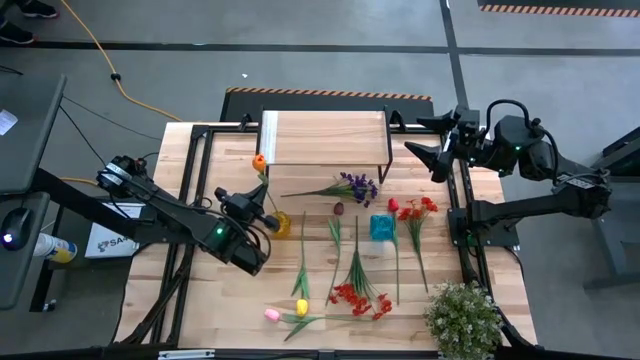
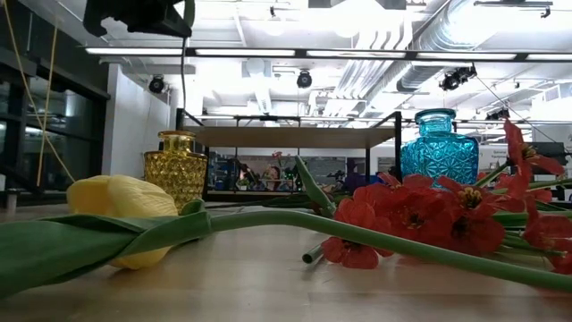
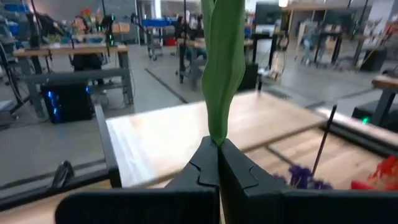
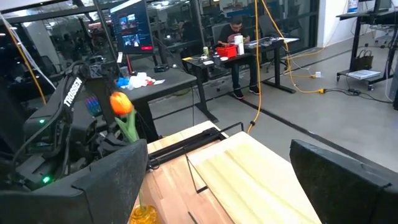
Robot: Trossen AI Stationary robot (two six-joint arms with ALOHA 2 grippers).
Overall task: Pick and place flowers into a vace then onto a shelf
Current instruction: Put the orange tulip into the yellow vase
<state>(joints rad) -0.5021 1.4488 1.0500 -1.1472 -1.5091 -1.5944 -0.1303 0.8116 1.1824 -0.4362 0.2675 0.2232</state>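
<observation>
The desk (image 1: 210,300) is pale butcher-block wood, matt, with visible strips. The shelf (image 1: 325,137) has a lighter smooth wood plank top on thin black metal legs. Both vases look like glossy pressed glass with a faceted pattern: the yellow vase (image 2: 177,166) amber, the blue vase (image 2: 438,146) turquoise. The flowers (image 2: 420,215) look like cloth petals on smooth plastic stems. The left gripper (image 3: 219,171) is matt black plastic.

White lettering reading "TROSSEN" runs along the dark left arm (image 4: 73,93), seen from the right wrist camera. Down on the floor at the table's left, a white box (image 1: 108,240) carries dark letters starting "SA", the rest hidden behind the arm. Nothing else is legible.
</observation>
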